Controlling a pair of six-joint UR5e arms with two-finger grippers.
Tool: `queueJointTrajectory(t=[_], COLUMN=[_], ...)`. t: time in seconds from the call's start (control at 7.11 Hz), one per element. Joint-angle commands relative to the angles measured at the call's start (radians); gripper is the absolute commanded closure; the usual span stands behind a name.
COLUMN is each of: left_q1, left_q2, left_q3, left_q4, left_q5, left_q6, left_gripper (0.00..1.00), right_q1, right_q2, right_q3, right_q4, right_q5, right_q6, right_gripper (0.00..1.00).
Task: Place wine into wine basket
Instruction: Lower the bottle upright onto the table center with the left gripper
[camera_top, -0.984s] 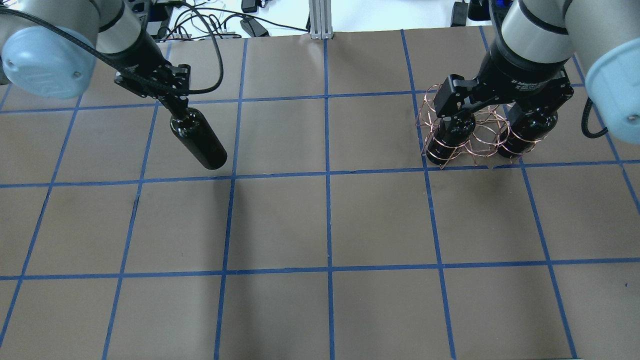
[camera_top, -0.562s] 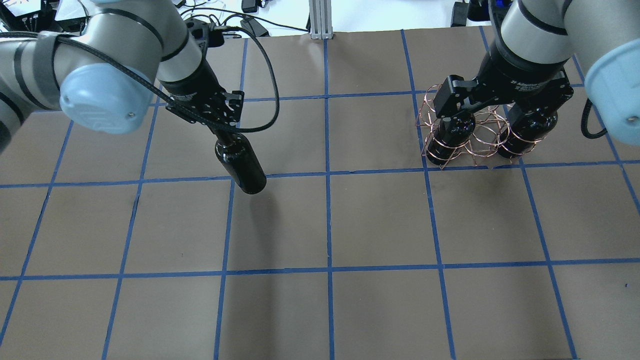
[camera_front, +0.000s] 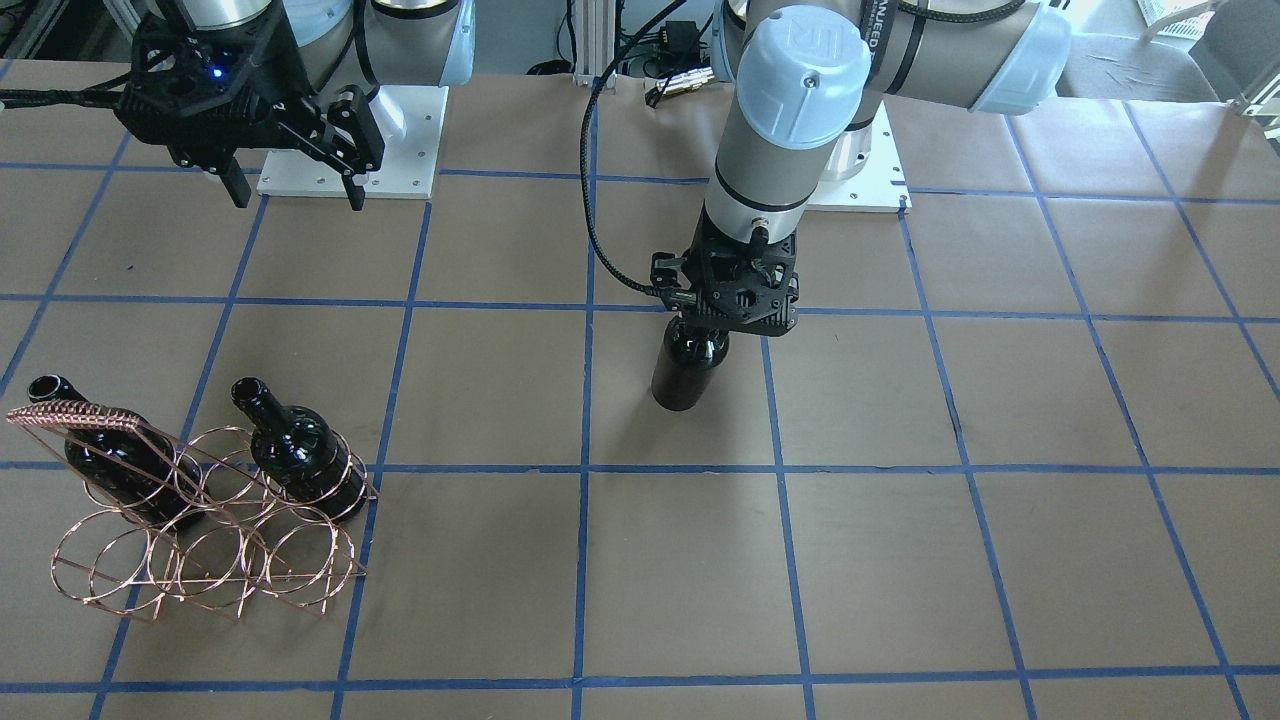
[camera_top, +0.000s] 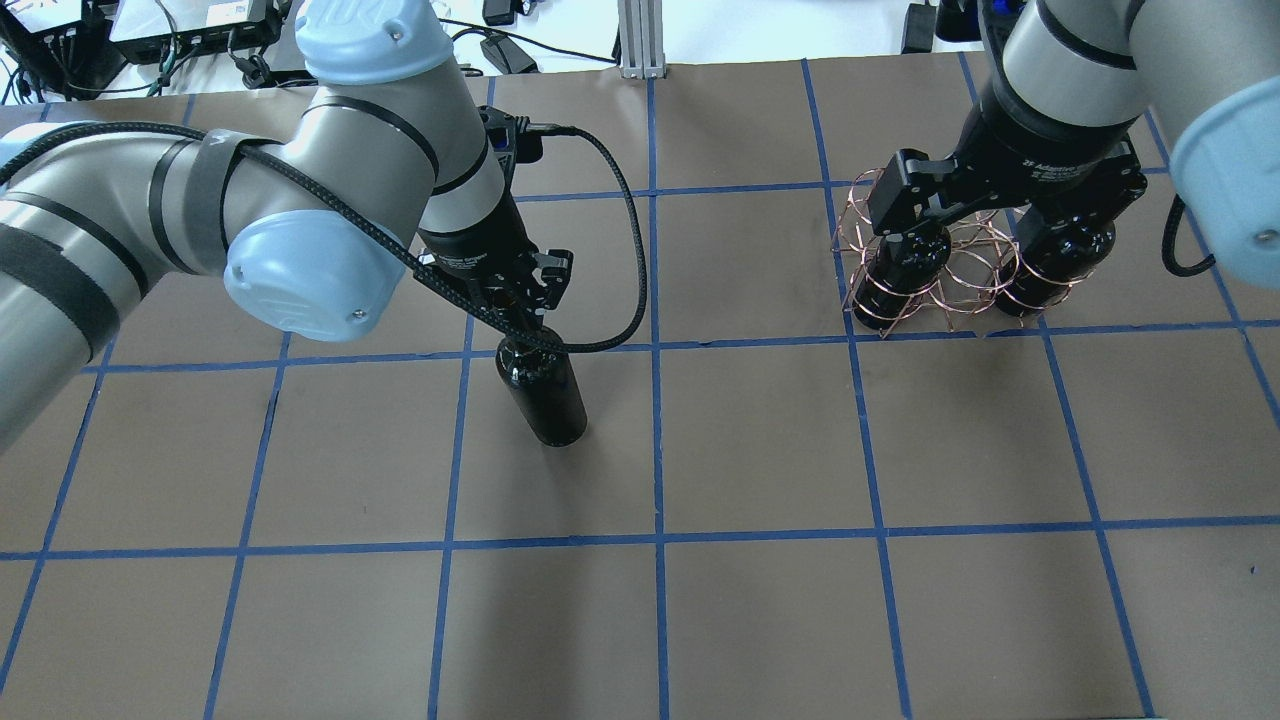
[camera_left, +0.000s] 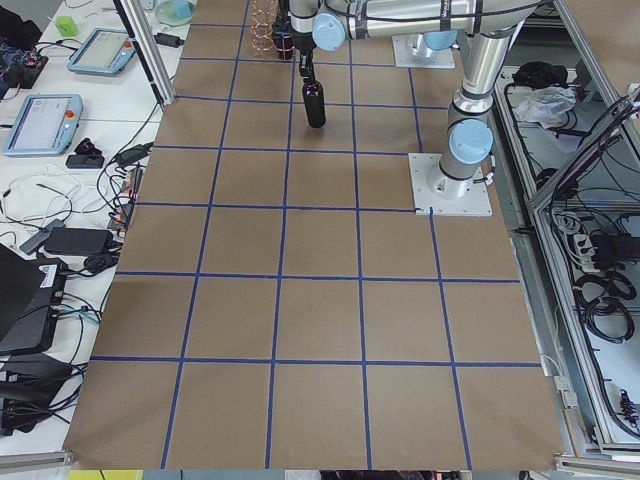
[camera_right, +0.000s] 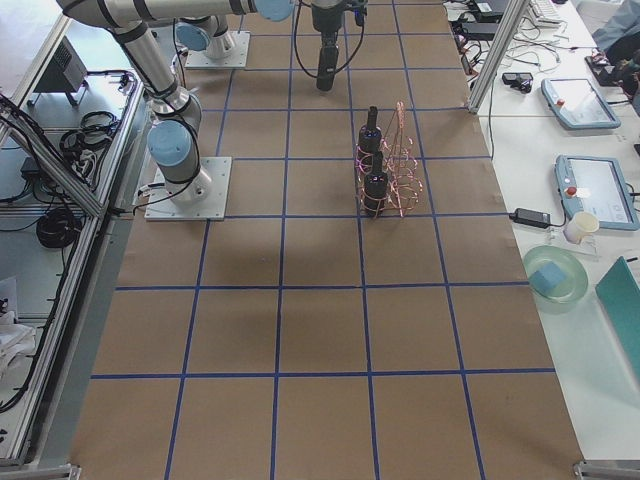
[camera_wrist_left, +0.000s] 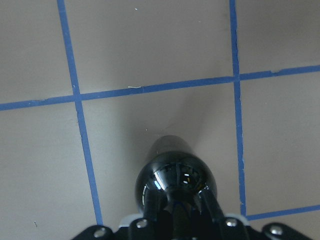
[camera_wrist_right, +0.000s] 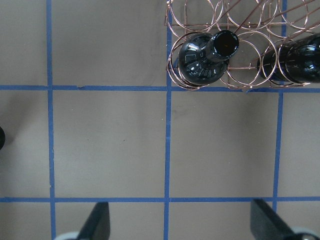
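My left gripper (camera_top: 522, 318) is shut on the neck of the wine (camera_top: 545, 400), a glossy near-black bottle that hangs upright over the table's middle. It also shows in the front view (camera_front: 688, 370) and the left wrist view (camera_wrist_left: 175, 177). The copper wire wine basket (camera_top: 962, 272) stands at the right (camera_front: 200, 560). My right gripper (camera_top: 985, 215) is open and empty above it (camera_front: 297, 190), its fingertips (camera_wrist_right: 97, 222) apart from the rack (camera_wrist_right: 240, 20).
Two like bottles (camera_front: 300, 455) (camera_front: 100, 450) stand in the basket's end rings; the ring between them holds nothing. They show in the right wrist view (camera_wrist_right: 202, 57) (camera_wrist_right: 300, 60). Brown paper with blue tape lines covers the table (camera_top: 760, 450).
My left arm has carried the bottle to the right and toward the table's middle. The right arm and the basket have not moved.
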Motion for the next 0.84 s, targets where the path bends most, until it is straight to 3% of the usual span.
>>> queueJointTrajectory(t=[0.0,0.14,0.28,0.42,0.56,0.7], left_q1=[-0.005,-0.005,-0.003,-0.001,0.003,0.005], left_q2=[0.003,0.001,0.0,0.0,0.004,0.012], left_q3=[-0.019,-0.019,-0.017,-0.016,-0.001,0.01], left_q4=[0.001,0.0,0.001,0.003,0.01,0.003], left_q5=[0.005,0.008,0.008,0.008,0.008,0.008], left_q6=[0.003,0.003,0.005,-0.003,0.008,0.002], left_gripper=[1.0,1.0,0.87,0.14,0.0,0.0], right_q1=[0.0,0.0,0.0,0.0,0.0,0.001], right_q2=[0.0,0.0,0.0,0.0,0.0,-0.002], right_q3=[0.0,0.0,0.0,0.0,0.0,0.0], right_q4=[0.0,0.001,0.0,0.001,0.003,0.003], right_q5=[0.0,0.0,0.0,0.0,0.0,-0.002], right_q6=[0.0,0.0,0.0,0.0,0.0,0.0], right_gripper=[0.0,0.0,0.0,0.0,0.0,0.0])
